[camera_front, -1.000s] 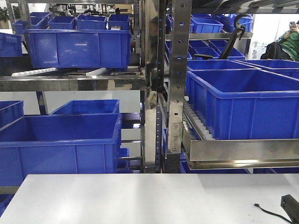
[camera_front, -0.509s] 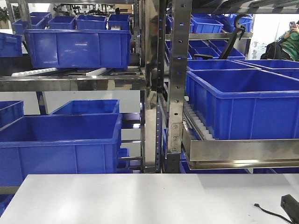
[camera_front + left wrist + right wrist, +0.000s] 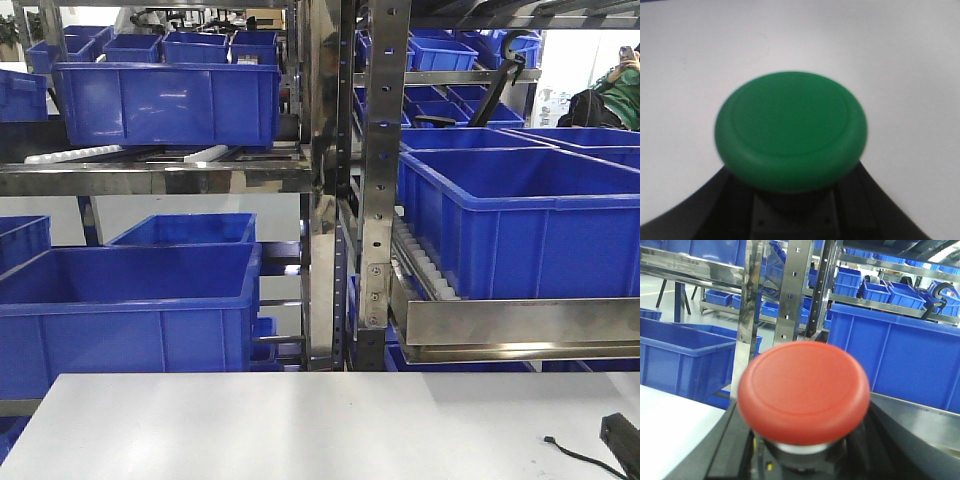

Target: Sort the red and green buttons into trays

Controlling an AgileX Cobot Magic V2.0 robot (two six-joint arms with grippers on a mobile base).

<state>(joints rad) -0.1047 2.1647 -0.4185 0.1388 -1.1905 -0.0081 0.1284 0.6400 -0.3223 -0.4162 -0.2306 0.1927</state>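
Steel rack: shelves are carried on both sides of its steel upright, which is taken here as the landmark.
Large crate: a deep blue crate is set on a roller shelf just right of the upright. Only bare blue inner wall is seen, and the floor is hidden.
Lower crate: this blue crate is placed left of the upright and lower down. Its contents are hidden behind the front wall.
Upper crate: it is shelved left of the upright and higher up, with smaller blue crates behind it. Its contents cannot be told.
White table: it is spread in front of the upright's foot.
Red button: it is held up in front of the upright, cap towards the right wrist camera.
Green button: it is seen over the white table, cap towards the left wrist camera. The upright is not shown in that view.
Right gripper: it is clenched on the red button's body, with dark fingers seen either side under the cap.
Left gripper: it is clamped on the green button's dark body.
Black cable: it is laid on the table, low and to the right of the upright.
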